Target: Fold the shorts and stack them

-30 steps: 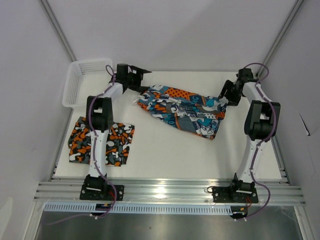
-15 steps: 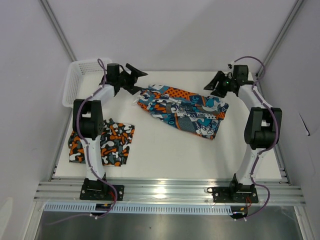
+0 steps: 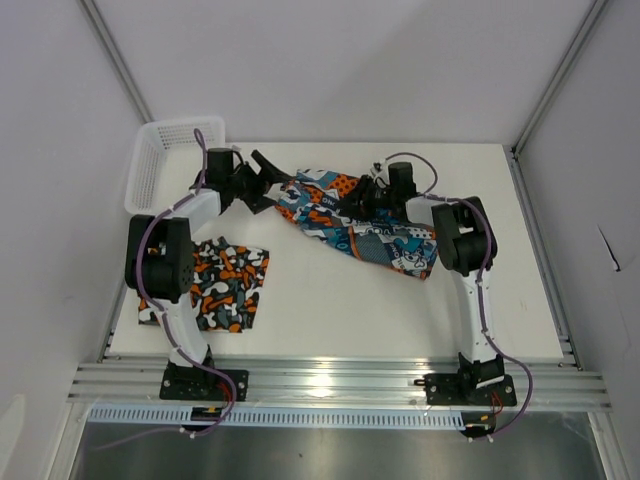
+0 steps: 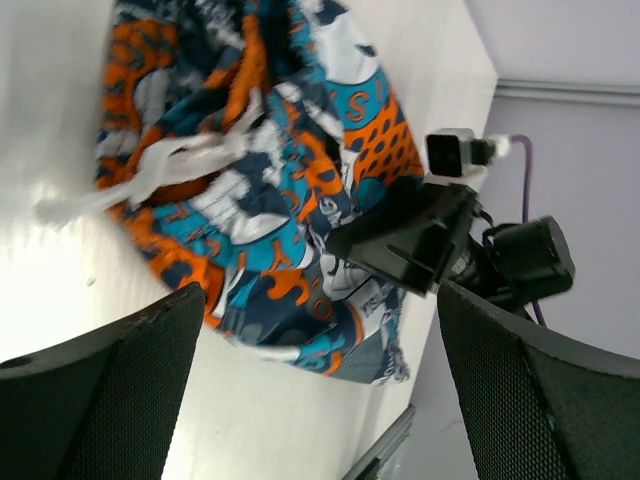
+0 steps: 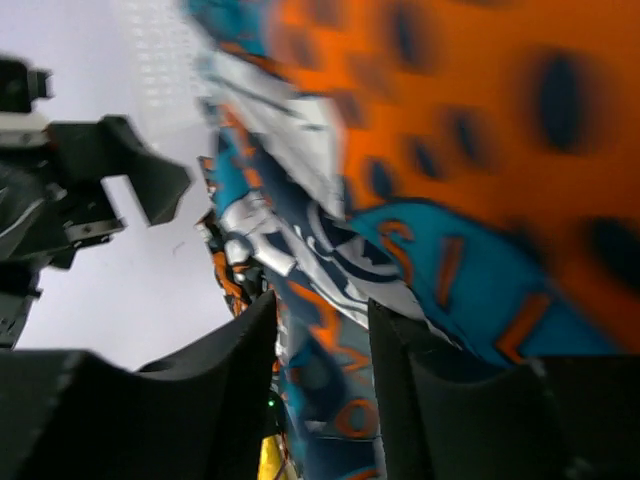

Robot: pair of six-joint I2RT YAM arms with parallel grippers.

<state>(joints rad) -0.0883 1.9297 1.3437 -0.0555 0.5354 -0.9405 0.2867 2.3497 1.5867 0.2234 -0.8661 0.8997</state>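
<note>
**Both Grippers at the Graphic Shorts, Right of the Basket**

Overhead first. The white mesh basket (image 3: 150,150) sat at the far left corner of the table (image 3: 330,300). The graphic-print shorts (image 3: 375,240) lay rumpled to the right of the basket, stretched slantwise away from it toward the near side. The camouflage shorts (image 3: 225,285) lay flat on the near side of the basket, well apart from the other pair and partly under the left arm. The left gripper (image 3: 268,185) hung just to the right of the basket, jaws spread wide, facing the end of the graphic shorts nearest the basket. The right gripper (image 3: 355,198) was farther right of the basket, low over the far edge of the same pair.

Left wrist view. The left gripper (image 4: 318,300) gaped wide with nothing between its fingers. Beyond it lay the graphic shorts (image 4: 260,170), a white drawstring (image 4: 150,170) trailing from the bunched waist onto the table. The right gripper (image 4: 345,245) pointed down at the cloth from the side away from the basket.

Right wrist view. The right gripper (image 5: 320,305) showed its fingers part-way apart, a narrow gap between them, close above the graphic shorts (image 5: 480,200). I could not tell whether they touched the cloth. Toward the basket (image 5: 160,60), blurred, the left gripper (image 5: 130,190) stood spread.
</note>
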